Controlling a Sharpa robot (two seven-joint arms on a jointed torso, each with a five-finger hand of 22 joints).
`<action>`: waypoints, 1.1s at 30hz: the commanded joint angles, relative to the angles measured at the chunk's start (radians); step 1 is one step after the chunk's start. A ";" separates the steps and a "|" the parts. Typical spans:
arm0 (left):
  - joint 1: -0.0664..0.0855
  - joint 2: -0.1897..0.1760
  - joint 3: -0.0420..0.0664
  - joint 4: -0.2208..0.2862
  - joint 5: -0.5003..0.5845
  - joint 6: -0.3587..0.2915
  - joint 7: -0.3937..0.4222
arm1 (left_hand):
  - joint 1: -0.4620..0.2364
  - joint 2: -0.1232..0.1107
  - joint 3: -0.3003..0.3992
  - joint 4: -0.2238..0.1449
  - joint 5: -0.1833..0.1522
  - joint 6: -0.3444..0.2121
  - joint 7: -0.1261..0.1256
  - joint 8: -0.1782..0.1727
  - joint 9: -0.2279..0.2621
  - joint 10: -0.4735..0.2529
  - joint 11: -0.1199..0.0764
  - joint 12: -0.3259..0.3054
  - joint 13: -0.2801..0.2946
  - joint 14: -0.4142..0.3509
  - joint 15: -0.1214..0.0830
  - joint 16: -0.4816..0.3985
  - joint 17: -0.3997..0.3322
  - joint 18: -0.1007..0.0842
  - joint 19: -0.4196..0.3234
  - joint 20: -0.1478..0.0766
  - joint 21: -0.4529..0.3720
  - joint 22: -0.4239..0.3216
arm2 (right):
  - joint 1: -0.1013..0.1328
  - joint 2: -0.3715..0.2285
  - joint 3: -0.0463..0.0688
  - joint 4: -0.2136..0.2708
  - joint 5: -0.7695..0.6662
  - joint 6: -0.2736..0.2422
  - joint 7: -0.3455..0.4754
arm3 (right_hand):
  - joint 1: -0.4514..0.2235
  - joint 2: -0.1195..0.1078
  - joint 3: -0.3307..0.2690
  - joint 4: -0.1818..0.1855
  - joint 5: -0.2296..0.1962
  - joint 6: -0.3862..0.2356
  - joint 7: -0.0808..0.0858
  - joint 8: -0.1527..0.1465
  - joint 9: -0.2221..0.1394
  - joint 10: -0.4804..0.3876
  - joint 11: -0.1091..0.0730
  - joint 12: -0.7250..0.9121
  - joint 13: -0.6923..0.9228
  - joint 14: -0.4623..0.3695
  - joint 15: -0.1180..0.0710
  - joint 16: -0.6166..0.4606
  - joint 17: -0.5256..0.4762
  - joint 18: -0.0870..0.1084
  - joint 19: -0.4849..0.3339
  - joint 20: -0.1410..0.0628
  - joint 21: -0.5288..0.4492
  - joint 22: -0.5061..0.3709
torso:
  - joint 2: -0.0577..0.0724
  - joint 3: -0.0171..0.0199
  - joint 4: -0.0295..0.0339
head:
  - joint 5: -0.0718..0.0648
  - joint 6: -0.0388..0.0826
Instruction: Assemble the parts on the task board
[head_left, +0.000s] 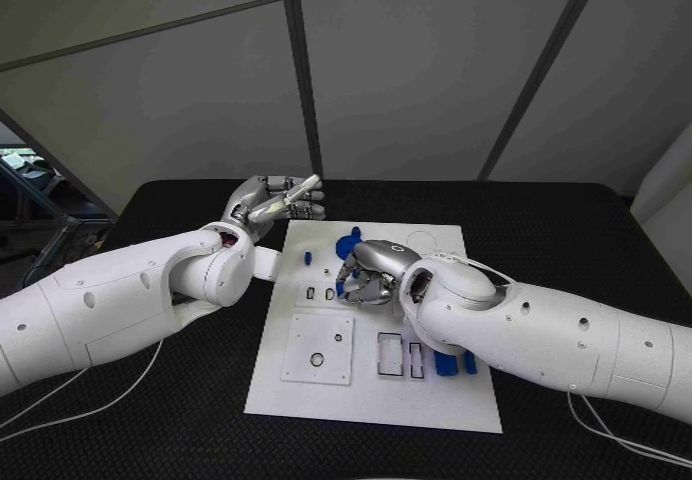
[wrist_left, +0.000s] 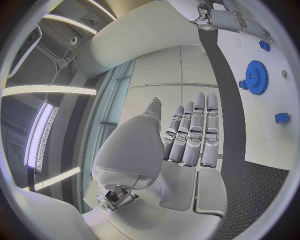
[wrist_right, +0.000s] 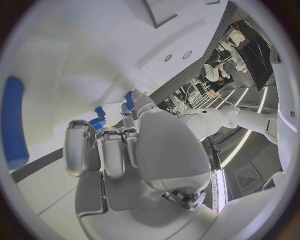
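**Both hands at the board, parts scattered on it**

We see the white board (head_left: 433, 405) lying in the middle of the black surface (head_left: 577, 225). Our left hand (head_left: 277, 203) is raised just off the board's far left corner, fingers straight and together, holding nothing. Our right hand (head_left: 369, 275) is low over the board's middle with its fingers curled under; we cannot tell whether they grip a part. A blue gear (head_left: 346, 241) sits on the far part of the board, just beyond the right hand, and a small blue peg (head_left: 307, 258) lies to its left. Another blue part (head_left: 446, 365) lies near the board's right edge, beside two dark slots (head_left: 400, 354), partly hidden by the right arm (head_left: 577, 340).
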 joint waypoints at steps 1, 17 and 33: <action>0.001 0.001 0.001 0.001 -0.003 0.009 0.005 | 0.003 0.003 -0.001 -0.005 -0.005 -0.005 0.004 -0.004 0.000 0.001 0.005 -0.004 0.000 0.000 0.004 -0.005 0.001 -0.014 -0.007 -0.003 0.003 0.001 | -0.001 0.001 -0.002 -0.003 -0.012 0.022 -0.003 | -0.012 -0.004 0.005 0.001 -0.002 0.005 0.000 0.000 0.001 0.093 -0.005 -0.005 0.250 0.104 0.000 0.005 0.263 -0.004 -0.002 -0.001 -0.001 0.037 | 0.000 0.0002 -0.0004 | 0.001 -0.003; 0.001 0.001 0.001 -0.001 -0.003 0.011 0.004 | 0.003 0.003 -0.001 -0.005 -0.005 -0.005 0.004 -0.004 0.000 0.001 0.005 -0.004 0.000 0.000 0.004 -0.005 0.001 -0.014 -0.007 -0.003 0.003 0.001 | -0.004 0.006 -0.003 -0.007 -0.021 0.039 -0.005 | -0.031 -0.022 0.005 0.003 -0.010 -0.022 0.013 -0.019 -0.005 0.084 0.006 -0.018 0.238 0.104 0.008 0.005 0.263 -0.001 -0.010 0.005 -0.008 0.025 | 0.000 -0.0001 -0.0003 | 0.001 -0.005; 0.001 0.002 0.001 -0.002 -0.003 0.013 0.003 | 0.003 0.003 -0.001 -0.005 -0.005 -0.005 0.004 -0.004 0.000 0.001 0.005 -0.004 0.000 0.000 0.004 -0.005 0.001 -0.014 -0.007 -0.003 0.003 0.001 | -0.004 0.007 -0.003 -0.008 -0.029 0.046 -0.002 | -0.046 -0.039 0.007 0.002 -0.012 -0.057 0.029 -0.026 -0.013 0.074 0.020 -0.031 0.228 0.104 0.020 0.005 0.263 0.002 -0.018 0.016 -0.016 0.013 | 0.000 0.0003 -0.0002 | 0.002 -0.005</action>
